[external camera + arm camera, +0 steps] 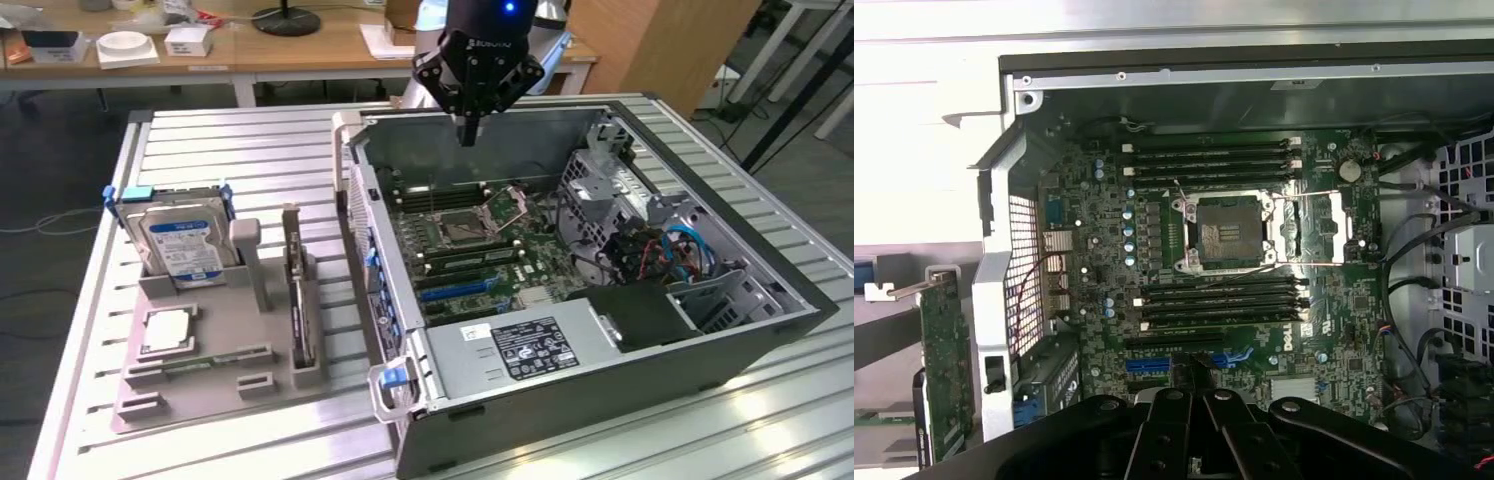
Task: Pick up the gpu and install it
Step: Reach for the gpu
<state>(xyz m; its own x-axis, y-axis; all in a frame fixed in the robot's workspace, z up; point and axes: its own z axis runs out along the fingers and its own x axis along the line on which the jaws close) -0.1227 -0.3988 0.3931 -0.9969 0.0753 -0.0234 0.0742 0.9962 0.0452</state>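
Gripper (467,133) hangs pinched shut and empty-handed over the motherboard in the open case (641,385), while the gpu (302,300) stands untouched in its grey rack (187,405), so pickup and install are both undone.

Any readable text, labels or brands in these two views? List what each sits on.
Nothing reads clearly enough to quote.
Hard drive, blue-white label: too small.
Power supply, black label with white print: too small.
Tool, white lettering on its body: blurred.
Motherboard, white markings: blurred.

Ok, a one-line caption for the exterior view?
Gripper, jaws shut, hovers over the open computer case; gpu stands in the grey tray alongside.
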